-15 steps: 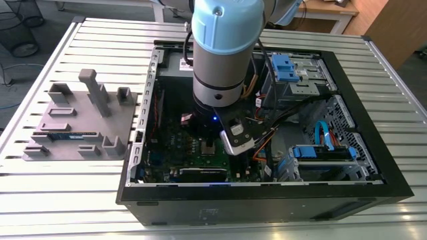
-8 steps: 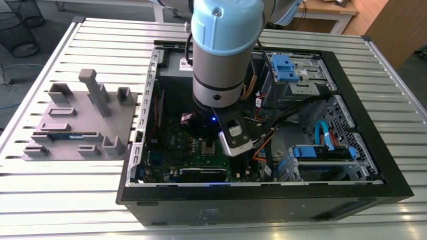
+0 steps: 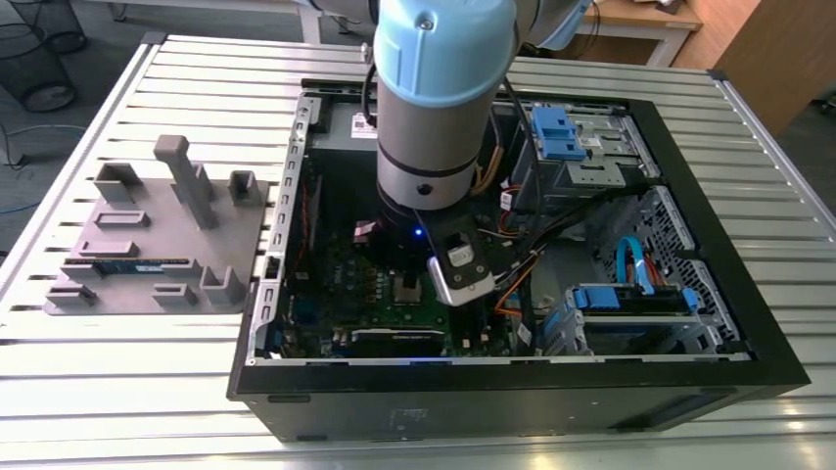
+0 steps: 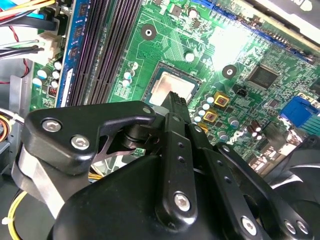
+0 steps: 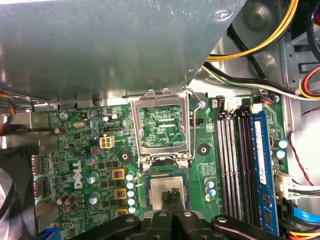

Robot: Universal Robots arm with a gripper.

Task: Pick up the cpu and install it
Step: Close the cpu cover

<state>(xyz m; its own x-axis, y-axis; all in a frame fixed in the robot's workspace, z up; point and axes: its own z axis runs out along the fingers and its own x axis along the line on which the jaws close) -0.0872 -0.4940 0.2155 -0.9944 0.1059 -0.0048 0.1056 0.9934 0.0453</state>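
The cpu (image 5: 161, 185) is seen lying flat in the socket of the green motherboard (image 5: 80, 150), directly beneath the tip of the tool (image 5: 172, 196). Whether it is touched cannot be told, but the tool is together. Just beyond the tool's tip, the silver socket frame (image 5: 164, 125) is hinged open. White lettering (image 5: 79, 175) is printed on the board beside the tool.
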